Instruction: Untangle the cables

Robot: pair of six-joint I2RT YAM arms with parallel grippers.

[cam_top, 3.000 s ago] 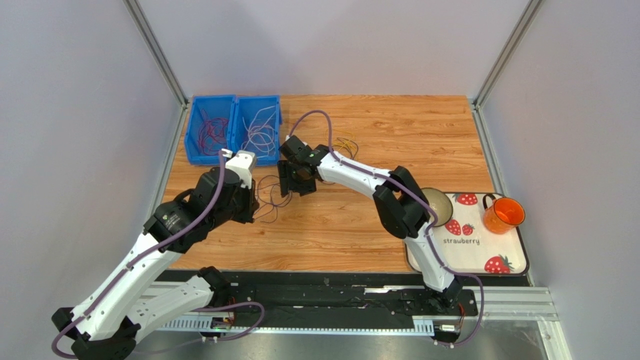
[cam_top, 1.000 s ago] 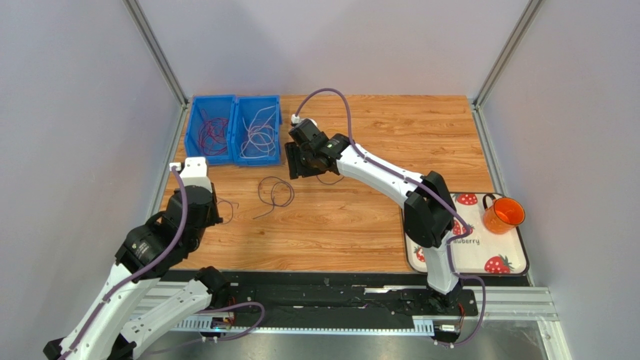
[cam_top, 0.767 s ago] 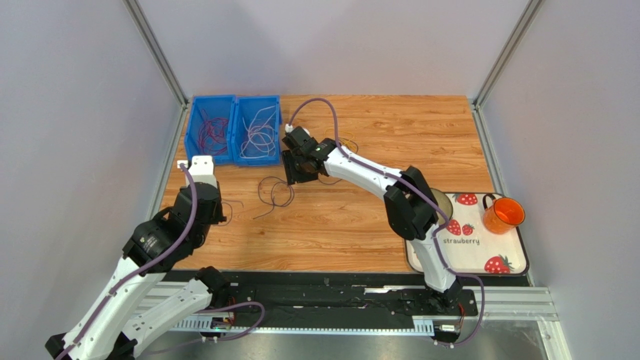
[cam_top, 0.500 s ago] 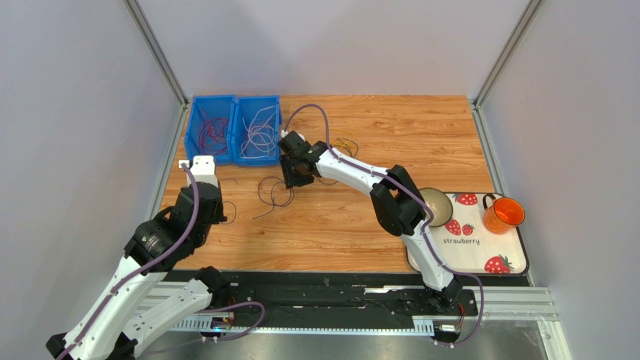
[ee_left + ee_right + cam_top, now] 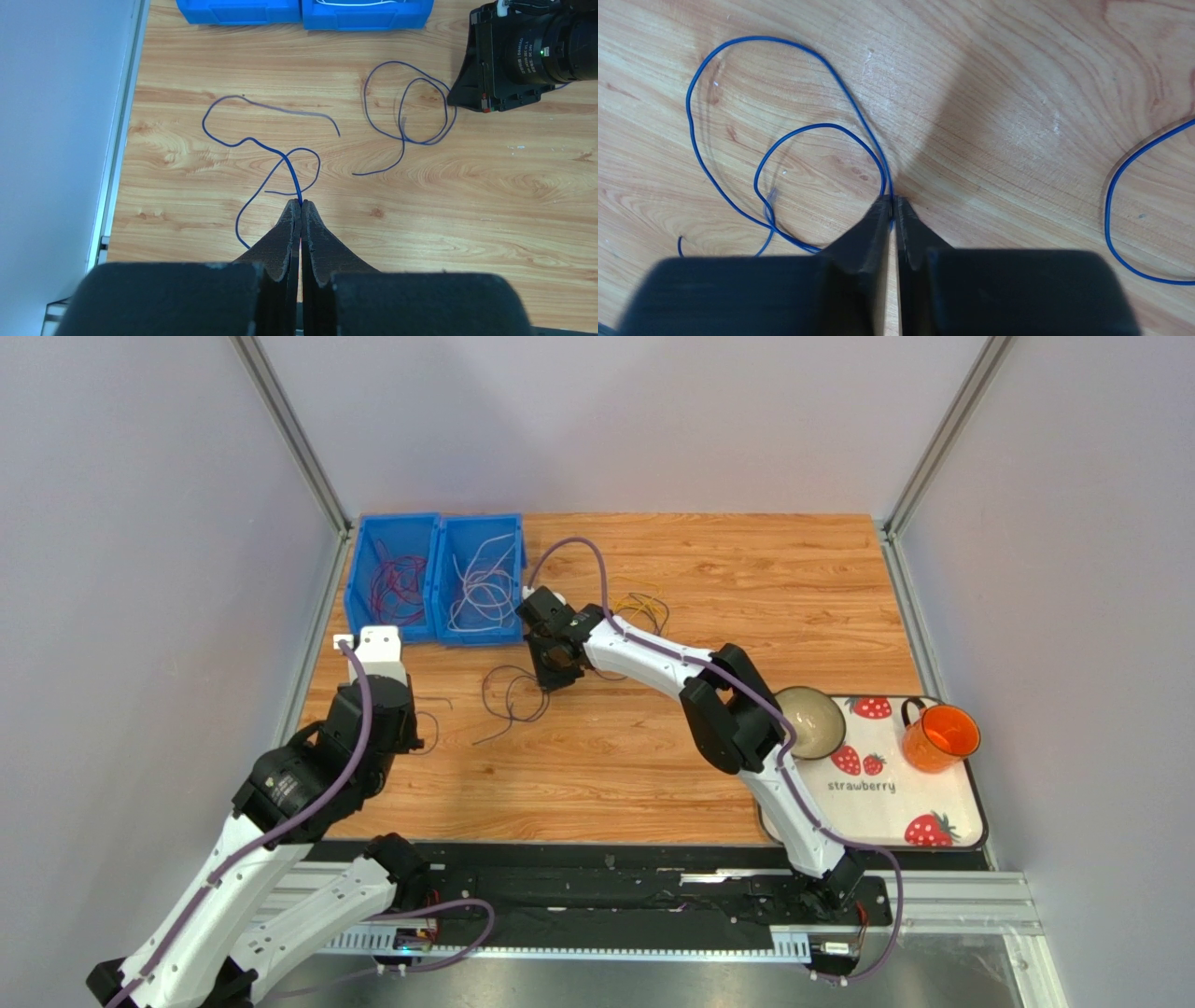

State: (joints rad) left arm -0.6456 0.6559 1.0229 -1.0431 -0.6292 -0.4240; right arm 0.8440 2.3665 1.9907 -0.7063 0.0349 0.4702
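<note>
Beside the blue bins [image 5: 435, 633], right gripper [image 5: 893, 203] clamps a looped cable [image 5: 766, 38]; left gripper [image 5: 302, 204], fingers together, pinches a wavy cable [image 5: 249, 140]; tray [image 5: 870, 819] well apart

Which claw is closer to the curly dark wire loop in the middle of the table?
Right. The right gripper pinches that loop at its edge. The left gripper sits apart from it, off to its left, shut on a separate wire.

From the left wrist, the blue bins [image 5: 302, 10] are cut off by the far edge, and the blue cable [image 5: 286, 159] vanishes between the left fingers [image 5: 281, 238]. From the right wrist, the looped cable [image 5: 884, 178] disappears between the right fingers [image 5: 871, 231]; another cable [image 5: 1107, 203] runs off the right edge.
</note>
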